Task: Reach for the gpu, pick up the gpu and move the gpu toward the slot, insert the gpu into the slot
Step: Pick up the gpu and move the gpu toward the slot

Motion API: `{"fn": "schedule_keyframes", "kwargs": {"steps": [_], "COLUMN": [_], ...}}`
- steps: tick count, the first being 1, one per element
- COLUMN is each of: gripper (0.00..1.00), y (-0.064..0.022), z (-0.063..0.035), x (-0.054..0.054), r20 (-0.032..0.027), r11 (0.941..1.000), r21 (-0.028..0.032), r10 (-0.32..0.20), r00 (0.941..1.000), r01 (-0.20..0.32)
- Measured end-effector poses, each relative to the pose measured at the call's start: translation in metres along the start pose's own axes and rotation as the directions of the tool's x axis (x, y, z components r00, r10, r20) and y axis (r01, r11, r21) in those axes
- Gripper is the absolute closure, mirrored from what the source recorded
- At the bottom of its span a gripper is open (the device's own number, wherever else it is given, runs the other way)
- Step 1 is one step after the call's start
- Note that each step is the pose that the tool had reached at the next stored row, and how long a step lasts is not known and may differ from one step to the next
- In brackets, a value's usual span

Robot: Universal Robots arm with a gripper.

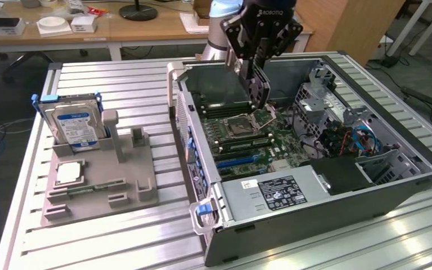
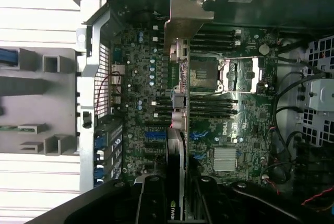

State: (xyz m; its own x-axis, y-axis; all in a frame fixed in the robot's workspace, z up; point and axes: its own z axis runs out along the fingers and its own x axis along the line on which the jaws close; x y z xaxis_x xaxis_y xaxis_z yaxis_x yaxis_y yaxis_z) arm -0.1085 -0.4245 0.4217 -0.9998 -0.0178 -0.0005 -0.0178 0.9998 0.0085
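Observation:
My gripper (image 1: pixel 253 63) is shut on the gpu (image 1: pixel 258 90), a thin dark card that hangs edge-down over the open computer case (image 1: pixel 396 188). The wrist view looks along the card's edge: the gpu (image 2: pixel 178 104) runs from my black fingers (image 2: pixel 151 203) to its silver bracket (image 2: pixel 185 10) at the far end. The card's lower edge is above the motherboard (image 1: pixel 272 140), near the CPU socket (image 1: pixel 238 122). Blue expansion slots (image 2: pixel 155 135) lie on the board beside the card's line. I cannot tell which one is the slot.
A silver hard drive (image 1: pixel 77 124) with a blue-white label stands in a grey holder (image 1: pixel 118 180) at the exterior view's left. The case holds a power supply (image 1: pixel 276 191), a drive cage (image 1: pixel 328 93) and loose cables (image 1: pixel 359 140). Its walls ring the motherboard.

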Motion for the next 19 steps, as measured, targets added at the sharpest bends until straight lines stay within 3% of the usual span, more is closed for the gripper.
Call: {"fn": "schedule_keyframes", "kwargs": {"steps": [19], "gripper": [0.74], "y": [-0.0002], "z": [0.0008], "x": [-0.018], "r20": [0.0001], "r11": [0.9999], "r21": [-0.0007], "r10": [0.01], "r00": [0.9999], "r01": [-0.01]}}
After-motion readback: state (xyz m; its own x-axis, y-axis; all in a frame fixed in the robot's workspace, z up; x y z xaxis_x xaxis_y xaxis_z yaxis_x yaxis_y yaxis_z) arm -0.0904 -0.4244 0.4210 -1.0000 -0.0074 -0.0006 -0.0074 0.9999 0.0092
